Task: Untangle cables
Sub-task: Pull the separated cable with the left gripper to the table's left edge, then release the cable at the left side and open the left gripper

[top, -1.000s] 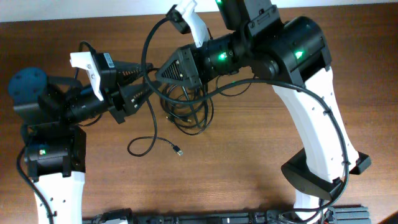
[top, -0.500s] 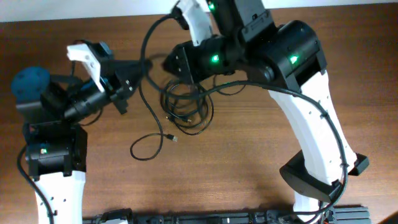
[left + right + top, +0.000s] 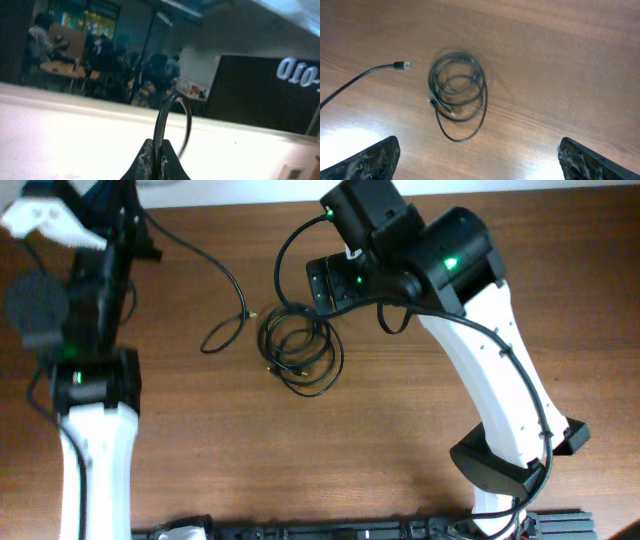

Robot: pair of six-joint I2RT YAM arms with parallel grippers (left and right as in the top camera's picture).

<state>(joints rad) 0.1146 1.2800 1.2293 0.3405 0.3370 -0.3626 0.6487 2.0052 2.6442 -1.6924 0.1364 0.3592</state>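
Worktop (image 3: pixel 420 450) surface is brown wood, with thin black cord in two groups. Group one is a coil (image 3: pixel 300 352): several overlapping rings lying flat near the centre of the worktop, just below the wrist end of the right arm (image 3: pixel 480 360) in the overhead view. In the right wrist view, two small connectors (image 3: pixel 431 102) show at the lower left of the rings. How many cords make up the coil cannot be told. Group two is a loose cable (image 3: pixel 200 265), separate from the coil. It is held by the left fingers (image 3: pixel 145 160), which are pressed together and pinch it, and it rises from the fingertips in a narrow arch. In the overhead view the loose cable slants from the upper left down toward the right, forms a small open loop left of the coil, and ends at a plug (image 3: pixel 402 65) with a light-coloured tip. The plug hangs above the worktop near the upper-left side of the coil, apart from it — no contact is visible. The left arm (image 3: pixel 95 380) stands raised at the left edge of the worktop, and its wrist camera faces the dim room beyond rather than the worktop. The right fingers (image 3: pixel 375 160) are spread wide — one at each lower corner of the right wrist view — and pinch nothing. They hang above the worktop, clear of both the coil and the plug.
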